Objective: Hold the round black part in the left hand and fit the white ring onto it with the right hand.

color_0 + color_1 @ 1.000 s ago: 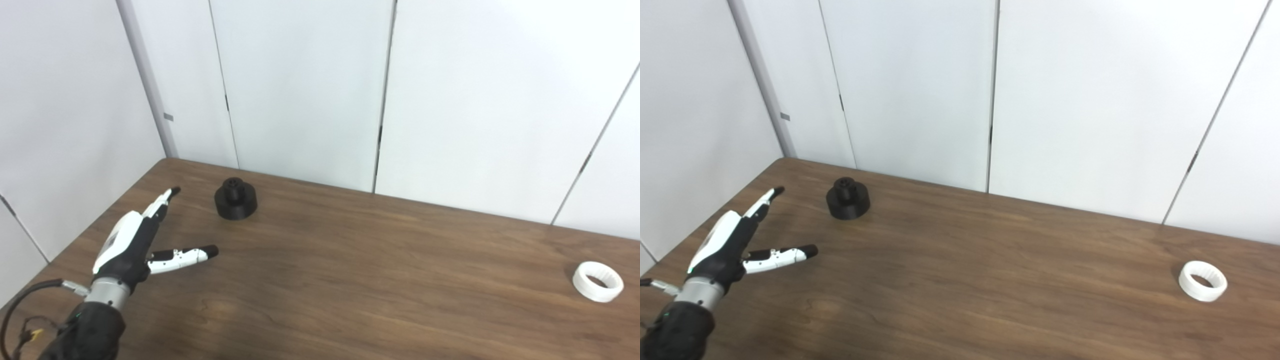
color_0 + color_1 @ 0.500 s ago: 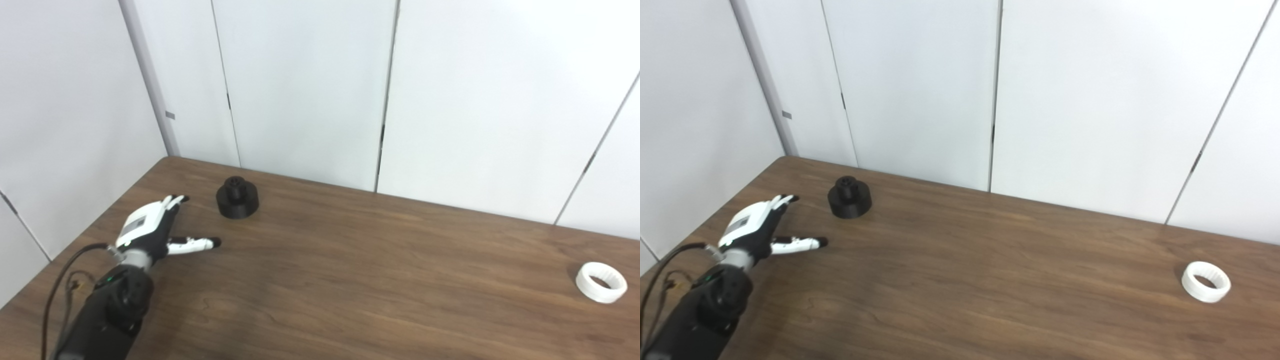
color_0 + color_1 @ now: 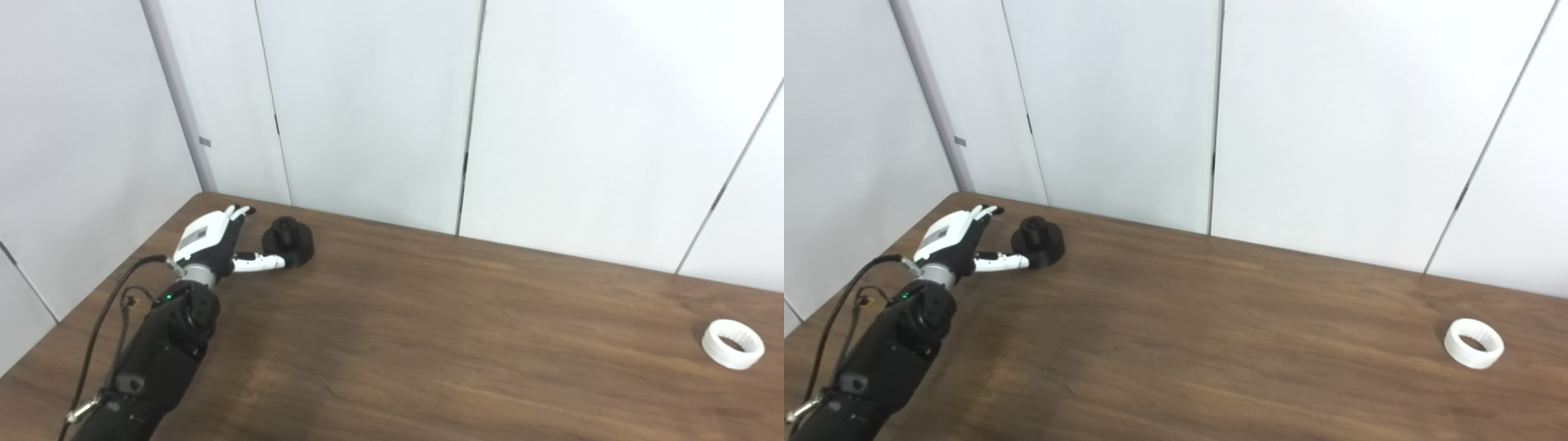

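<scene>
The round black part (image 3: 292,241), a low disc with a small hub on top, stands on the brown table near its far left corner. My left hand (image 3: 215,242) is open just to its left, fingers stretched past its far side and the thumb lying along its near side. Whether the thumb tip touches the part I cannot tell. The white ring (image 3: 732,343) lies flat far off at the table's right side. My right hand is out of view.
White wall panels (image 3: 367,110) run close behind the table's far edge, and another wall closes in along the left edge (image 3: 122,269). A black cable (image 3: 101,318) hangs beside my left forearm.
My left arm has reached forward across the table, bringing the open hand from well short of the black part to right beside it. The part and ring have stayed in place.
</scene>
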Available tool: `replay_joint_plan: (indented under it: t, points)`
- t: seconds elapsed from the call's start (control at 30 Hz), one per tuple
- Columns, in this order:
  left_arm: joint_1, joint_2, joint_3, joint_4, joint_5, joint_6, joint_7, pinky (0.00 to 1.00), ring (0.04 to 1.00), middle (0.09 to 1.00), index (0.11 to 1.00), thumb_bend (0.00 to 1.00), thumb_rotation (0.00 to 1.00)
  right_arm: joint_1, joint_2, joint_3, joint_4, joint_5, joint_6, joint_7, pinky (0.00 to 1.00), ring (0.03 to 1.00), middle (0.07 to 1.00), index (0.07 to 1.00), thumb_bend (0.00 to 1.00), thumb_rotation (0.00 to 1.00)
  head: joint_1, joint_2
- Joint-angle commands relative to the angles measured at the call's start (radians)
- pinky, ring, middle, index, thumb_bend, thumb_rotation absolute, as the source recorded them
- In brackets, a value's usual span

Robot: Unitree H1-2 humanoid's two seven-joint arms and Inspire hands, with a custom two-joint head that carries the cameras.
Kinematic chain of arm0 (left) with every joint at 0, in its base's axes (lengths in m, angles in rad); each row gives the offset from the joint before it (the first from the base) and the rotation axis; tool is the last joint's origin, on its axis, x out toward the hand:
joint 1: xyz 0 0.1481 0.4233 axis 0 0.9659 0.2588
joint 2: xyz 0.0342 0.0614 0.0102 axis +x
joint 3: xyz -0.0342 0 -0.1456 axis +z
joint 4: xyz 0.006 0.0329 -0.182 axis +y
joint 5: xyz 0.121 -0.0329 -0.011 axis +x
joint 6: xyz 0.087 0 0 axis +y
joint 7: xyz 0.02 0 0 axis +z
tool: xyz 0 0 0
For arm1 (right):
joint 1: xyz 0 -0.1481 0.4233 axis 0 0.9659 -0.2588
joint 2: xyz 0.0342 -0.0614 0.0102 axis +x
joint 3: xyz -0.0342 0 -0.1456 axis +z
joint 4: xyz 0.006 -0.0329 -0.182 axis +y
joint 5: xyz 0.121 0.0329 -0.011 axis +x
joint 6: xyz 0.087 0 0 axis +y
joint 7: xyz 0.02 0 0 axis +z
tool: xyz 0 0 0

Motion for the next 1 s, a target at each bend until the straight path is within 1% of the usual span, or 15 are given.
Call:
replay_joint_plan:
  t: [0.0,0.07,0.17,0.33,0.43,0.53,0.63,0.77,0.97]
  points:
    - [-0.067,0.023,0.001,0.002,0.014,0.001,0.013,1.00,1.000,0.990,0.904,1.00,0.54,-0.001,-0.014,-0.001,-0.036,0.009,-0.012,0.006,1.00,1.000,0.969,0.891,0.75,0.88,0.001,0.001]
    - [-0.079,0.022,-0.014,0.014,0.017,0.014,0.003,1.00,1.000,0.990,0.897,1.00,0.53,0.000,-0.015,0.000,-0.038,0.009,-0.013,0.006,1.00,1.000,0.966,0.885,0.76,0.88,0.000,0.003]
    - [-0.096,0.024,-0.034,0.029,0.021,0.035,-0.020,1.00,1.000,0.999,0.901,1.00,0.54,0.003,-0.015,-0.001,-0.042,0.004,-0.009,0.001,1.00,1.000,0.964,0.886,0.78,0.88,-0.001,0.003]
    - [-0.113,0.025,-0.047,0.059,0.015,0.045,-0.019,1.00,1.000,1.000,0.887,1.00,0.53,0.007,-0.015,-0.001,-0.044,0.004,-0.009,0.001,1.00,1.000,0.962,0.883,0.79,0.88,-0.001,0.005]
    - [-0.109,0.027,-0.044,0.064,0.015,0.044,-0.010,1.00,1.000,1.000,0.888,1.00,0.53,0.008,-0.017,-0.002,-0.045,0.005,-0.009,0.002,1.00,1.000,0.963,0.885,0.80,0.88,0.003,0.010]
    - [-0.104,0.025,-0.030,0.064,0.008,0.036,0.011,1.00,1.000,0.994,0.894,1.00,0.53,0.009,-0.023,-0.001,-0.045,0.006,-0.012,0.007,1.00,1.000,0.968,0.892,0.79,0.89,0.006,0.013]
    - [-0.101,0.022,-0.019,0.066,0.006,0.030,0.033,1.00,1.000,0.989,0.905,1.00,0.55,0.008,-0.029,0.001,-0.045,0.005,-0.011,0.011,1.00,1.000,0.957,0.887,0.79,0.89,0.009,0.013]
    - [-0.103,0.019,-0.013,0.059,0.007,0.041,0.041,1.00,1.000,0.995,0.922,1.00,0.56,0.008,-0.034,0.001,-0.043,0.006,-0.012,0.015,1.00,1.000,0.951,0.885,0.78,0.90,0.013,0.013]
    - [-0.108,0.018,-0.011,0.056,0.007,0.049,0.043,1.00,1.000,0.998,0.940,1.00,0.55,0.008,-0.033,-0.003,-0.041,0.007,-0.006,0.013,1.00,0.997,0.950,0.885,0.81,0.89,0.012,0.016]
